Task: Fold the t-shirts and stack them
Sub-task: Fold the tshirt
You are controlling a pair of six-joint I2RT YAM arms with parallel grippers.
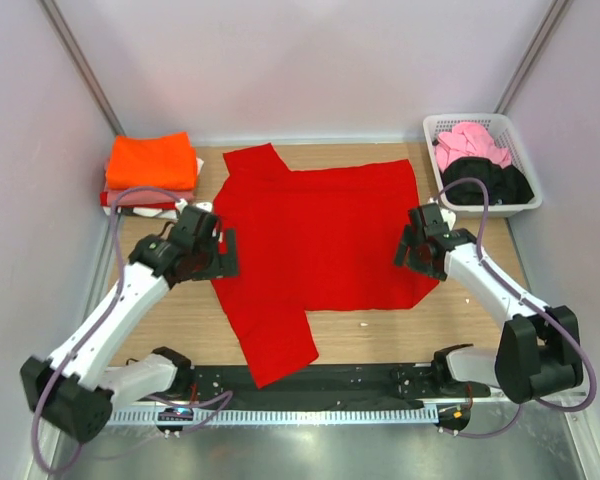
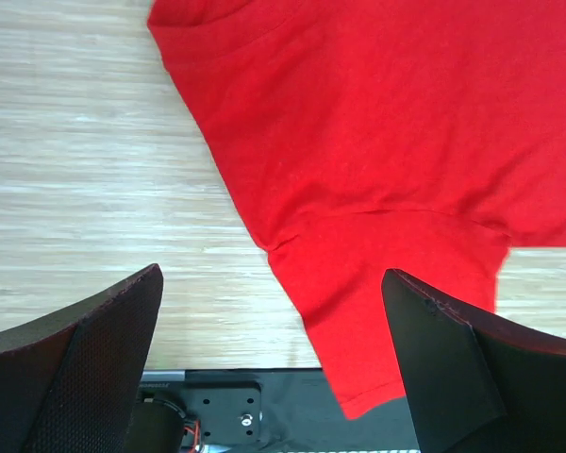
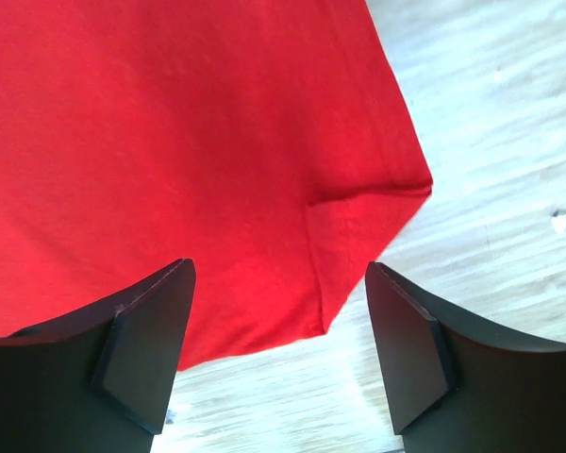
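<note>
- Progress check: I'd call it partway. An orange shirt (image 1: 152, 160) sits folded on top of a small pile in the far left corner of the surface (image 1: 205, 190), so some shirts look done.
- The basket (image 1: 485, 209) at the far right holds a pink shirt (image 1: 470, 145) and a black shirt (image 1: 492, 186), both bunched up and not folded yet.
- The red shirt (image 1: 325, 235) is the one being worked on. It's spread flat in the middle of the surface with no fold in it that I can see, so every fold plus the stacking is left to do.
- It lies sideways: neck end towards the left arm, hem towards the right arm, long axis running left-right. One sleeve points to the far side; the other points to the near edge and overlaps the black rail there.
- Left fingers (image 2: 94, 359) are spread wide over the near sleeve, with nothing between them.
- Right fingers (image 3: 141, 340) are apart too, above the near hem corner, not pinching any cloth.
</note>
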